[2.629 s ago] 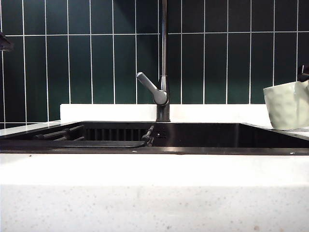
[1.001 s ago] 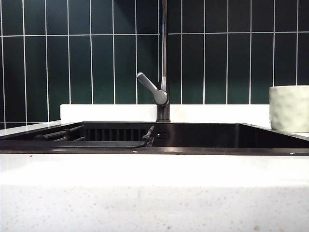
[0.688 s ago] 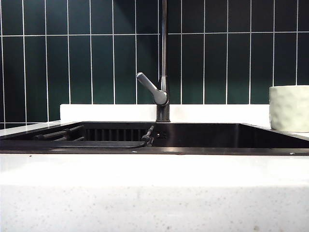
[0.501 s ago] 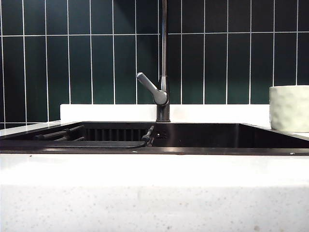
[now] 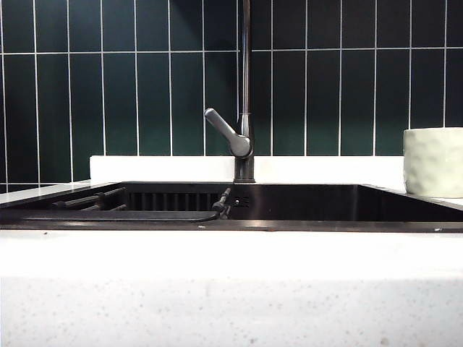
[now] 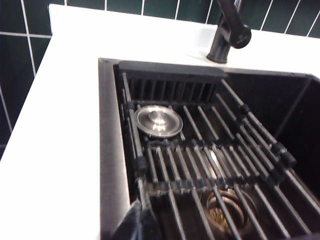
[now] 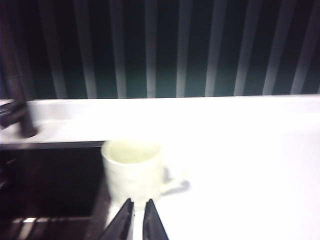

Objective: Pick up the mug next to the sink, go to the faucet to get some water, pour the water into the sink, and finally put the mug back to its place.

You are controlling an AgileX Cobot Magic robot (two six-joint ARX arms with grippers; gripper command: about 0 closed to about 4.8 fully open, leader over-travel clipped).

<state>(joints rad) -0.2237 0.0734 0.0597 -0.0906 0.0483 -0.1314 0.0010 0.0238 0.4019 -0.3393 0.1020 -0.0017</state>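
The cream dimpled mug stands upright on the white counter at the right of the black sink, its right side cut off by the frame. The dark faucet rises behind the sink's middle. Neither gripper shows in the exterior view. In the right wrist view the mug stands by the sink's corner, handle turned away from the basin. My right gripper hangs just short of it, a narrow gap between its fingers and nothing in it. My left gripper is shut and empty over the sink's rim, the faucet beyond it.
Dark racks lie across the basin, with a round steel strainer lid on top and a brass drain under them. The faucet's grey lever points up to the left. Dark green tiles back the white counter.
At first the mug hung tilted in a gripper at the right edge of the exterior view; it now stands upright on the counter with no gripper in sight. Over the last second nothing there has moved.
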